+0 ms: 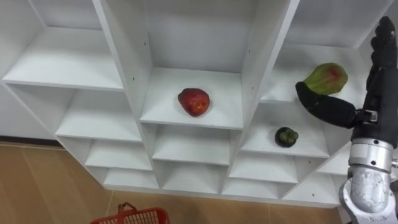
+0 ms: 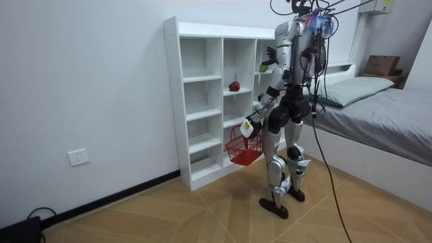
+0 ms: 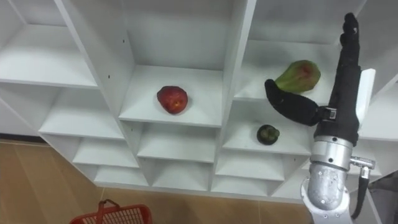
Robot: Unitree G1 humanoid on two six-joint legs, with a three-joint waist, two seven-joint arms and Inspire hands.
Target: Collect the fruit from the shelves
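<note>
Right eye view: right hand point(image 3: 339, 106) spread open, thumb just below the green fruit point(image 3: 300, 76) mid-shelf, upper right: the reach. Next, probably, close round it and lower it to the basket point(image 2: 241, 147) at the left hand point(image 2: 250, 125), which is shut on its handle.

I am counting three fruits lying in the one white closet point(image 2: 173, 101): one red fruit point(image 1: 194, 101), one bigger green fruit point(image 1: 326, 78) with a reddish side, and one small dark green fruit point(image 1: 286, 137), each of them sitting on a shelf of its own. One red basket point(image 2: 243, 147) is hanging in front of the closet. Around this I am seeing one bed point(image 2: 378, 121), one pillow point(image 2: 351, 89), one brown box point(image 2: 381, 65) and one wall socket point(image 2: 79, 157).
</note>
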